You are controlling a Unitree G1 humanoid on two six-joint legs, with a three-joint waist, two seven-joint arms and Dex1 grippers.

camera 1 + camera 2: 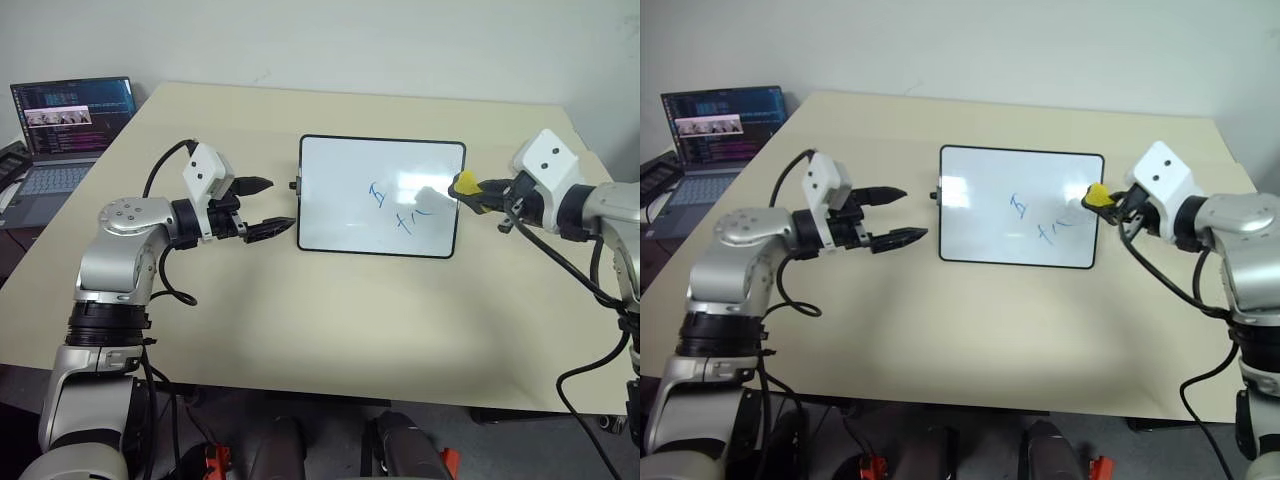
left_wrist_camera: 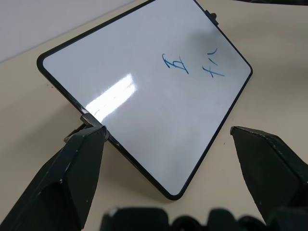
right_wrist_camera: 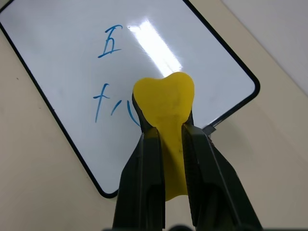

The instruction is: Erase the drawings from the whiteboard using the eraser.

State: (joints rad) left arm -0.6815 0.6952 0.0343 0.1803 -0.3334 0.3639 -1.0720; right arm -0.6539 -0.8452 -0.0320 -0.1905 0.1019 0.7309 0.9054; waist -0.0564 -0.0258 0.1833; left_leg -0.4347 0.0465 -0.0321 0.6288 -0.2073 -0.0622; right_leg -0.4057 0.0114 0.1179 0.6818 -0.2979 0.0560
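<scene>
On a beige table (image 1: 330, 320), the whiteboard (image 1: 340, 190) with blue drawings (image 1: 400, 208) is flanked: the yellow eraser (image 1: 465, 184) is pinched by the right gripper (image 1: 484, 192), the left gripper (image 1: 268, 206) spread wide.

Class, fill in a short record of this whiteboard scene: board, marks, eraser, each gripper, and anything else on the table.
whiteboard: flat on table, centre
drawings: blue scribbles, right half, not yet erased
eraser: yellow, at board's right edge
right gripper: shut on eraser
left gripper: open, beside board's left edge
laptop: open, far left corner
</scene>
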